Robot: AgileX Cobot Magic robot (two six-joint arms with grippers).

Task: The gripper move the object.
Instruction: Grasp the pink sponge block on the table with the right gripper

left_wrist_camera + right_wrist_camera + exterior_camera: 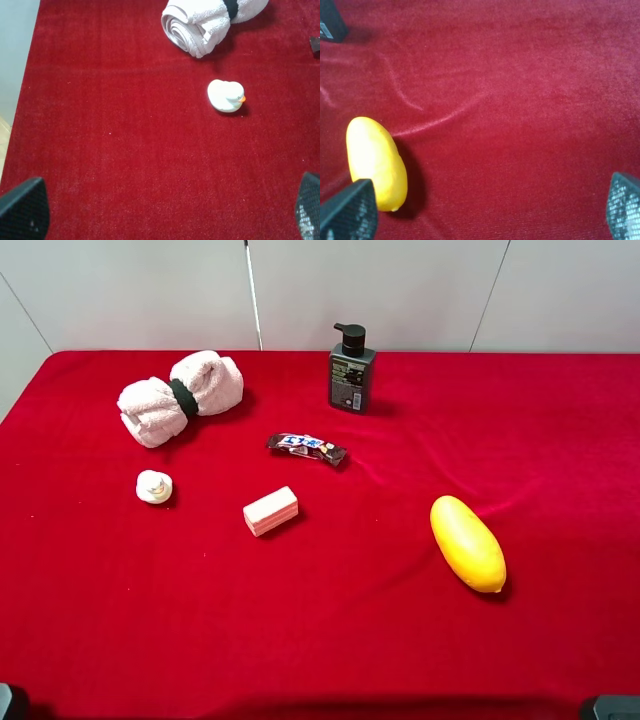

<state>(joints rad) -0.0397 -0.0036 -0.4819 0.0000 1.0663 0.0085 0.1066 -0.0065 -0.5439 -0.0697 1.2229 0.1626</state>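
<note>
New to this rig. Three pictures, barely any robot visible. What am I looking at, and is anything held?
It is a two-armed robot. The wide picture comes from a camera mounted high above the scene; the other two come from each arm's wrist, so only dark fingertips show at the edges. On the red cloth lie a pink soap block, a rolled towel, a white toy duck, a wrapped candy bar, a black pump bottle and a yellow fruit. The left pincer is open near the duck; the right pincer is open near the fruit. Nothing is held.
</note>
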